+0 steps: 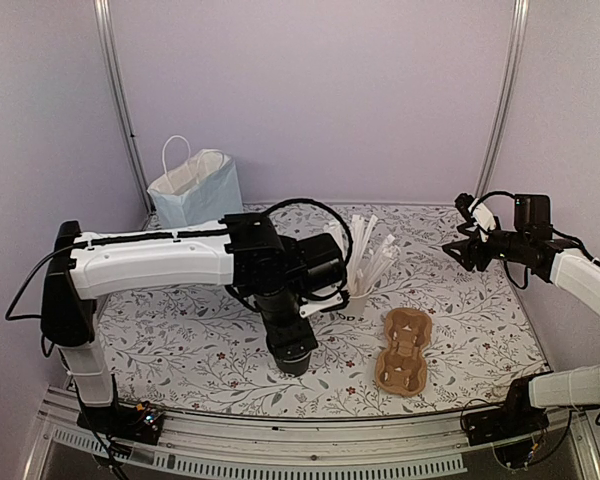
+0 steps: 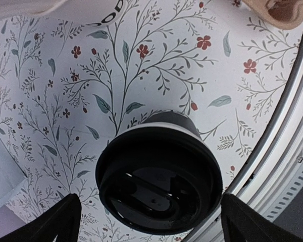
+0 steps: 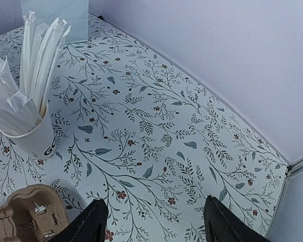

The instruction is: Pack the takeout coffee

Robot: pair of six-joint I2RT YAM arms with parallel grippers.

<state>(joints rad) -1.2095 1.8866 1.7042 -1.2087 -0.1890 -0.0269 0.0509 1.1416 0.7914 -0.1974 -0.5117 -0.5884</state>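
Observation:
The takeout coffee is a black cup capped with a black lid, a thin white band showing under the lid. It stands upright on the floral table near the front rail. My left gripper hangs just above it, open, one dark finger on each side with a gap to the lid. In the top view that gripper points straight down and hides the cup's upper part. My right gripper hovers open above the table's back right. In its wrist view the right gripper has only tablecloth between its fingers.
A white paper cup of wrapped sticks stands mid-table, also visible in the right wrist view. A brown cardboard cup carrier lies to its front right. A pale blue paper bag stands at the back left. The metal front rail runs close beside the coffee.

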